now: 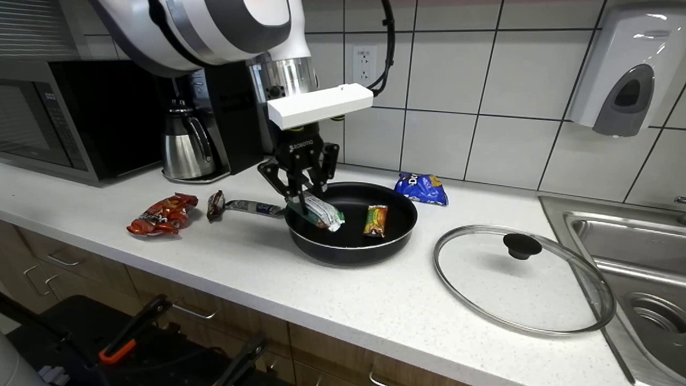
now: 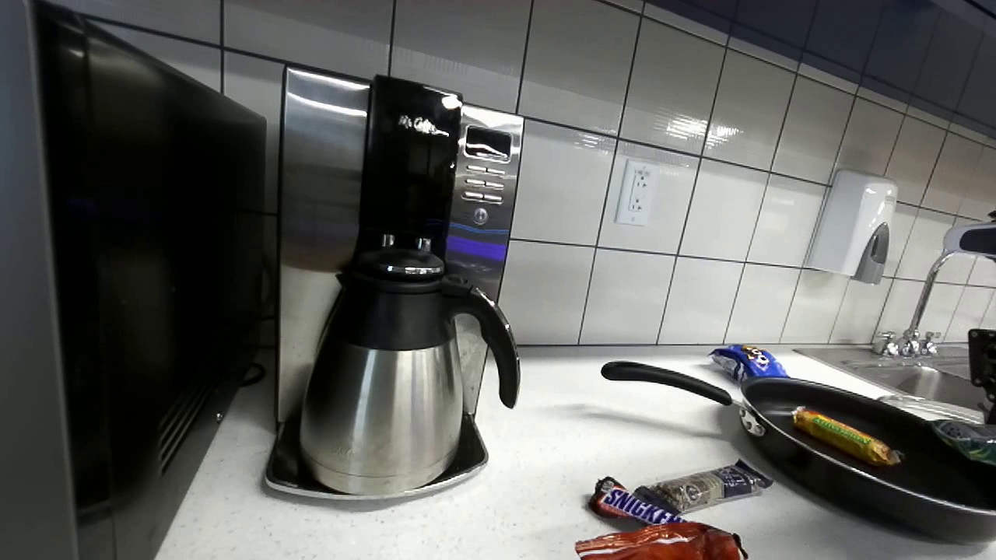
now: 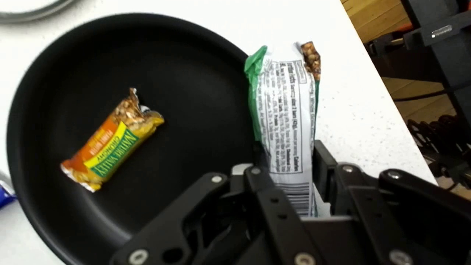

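Wrist view: my pincer (image 3: 292,162) is partly closed, and it has hold of a green and white snack bar (image 3: 285,110). One of my two fingers (image 3: 323,162) is on each side of the bar, near one end, and the far end sticks out in front. The bar hides a bit of the edge of a black frying pan (image 3: 191,73). I can't tell if the bar touches the pan.

An exterior view shows the bar tipped down, above the front part of the pan, on the coffee pot (image 1: 185,155) side. The pan sits between the front edge and the back edge of the worktop (image 1: 348,300). A yellow and orange snack bar (image 1: 375,221) lies inside the pan, apart from the one I hold. The pan's handle (image 2: 668,379) sticks out on the coffee pot side too.

Behind the pan, close to the worktop's back edge, is a blue bag (image 1: 420,188). On the coffee pot side I see a grey bar (image 1: 254,208), with a brown bar (image 1: 216,206) just beside it. Past them, nearer the front edge, is a red bag (image 1: 166,214). The other way, a glass lid (image 1: 522,287) with a black knob (image 1: 521,245) lies partly over the edge of the sink (image 1: 559,214).
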Controlling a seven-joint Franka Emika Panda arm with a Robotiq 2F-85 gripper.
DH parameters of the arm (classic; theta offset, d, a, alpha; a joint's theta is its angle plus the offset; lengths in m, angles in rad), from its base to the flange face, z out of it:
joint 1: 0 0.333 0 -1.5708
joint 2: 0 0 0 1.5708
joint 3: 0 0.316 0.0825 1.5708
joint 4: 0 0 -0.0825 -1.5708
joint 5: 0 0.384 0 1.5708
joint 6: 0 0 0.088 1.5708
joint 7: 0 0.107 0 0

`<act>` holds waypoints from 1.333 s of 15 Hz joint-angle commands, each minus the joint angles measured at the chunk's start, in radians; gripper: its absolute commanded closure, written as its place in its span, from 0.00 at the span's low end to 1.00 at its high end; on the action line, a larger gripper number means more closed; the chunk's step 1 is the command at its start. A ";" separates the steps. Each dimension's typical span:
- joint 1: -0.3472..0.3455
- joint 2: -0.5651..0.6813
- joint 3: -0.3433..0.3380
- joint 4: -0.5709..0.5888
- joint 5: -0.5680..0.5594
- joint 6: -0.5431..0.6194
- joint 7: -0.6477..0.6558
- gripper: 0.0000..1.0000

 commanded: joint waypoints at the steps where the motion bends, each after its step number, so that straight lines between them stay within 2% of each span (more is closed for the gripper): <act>1: -0.044 0.029 -0.009 0.050 -0.044 0.002 0.129 0.91; 5: -0.038 0.099 -0.042 0.102 -0.008 0.055 0.172 0.91; 10: -0.041 0.216 -0.066 0.151 0.017 0.203 0.229 0.91; 19: -0.044 0.402 -0.042 0.260 0.058 0.326 0.281 0.91; 20: -0.048 0.412 -0.035 0.264 0.078 0.331 0.269 0.41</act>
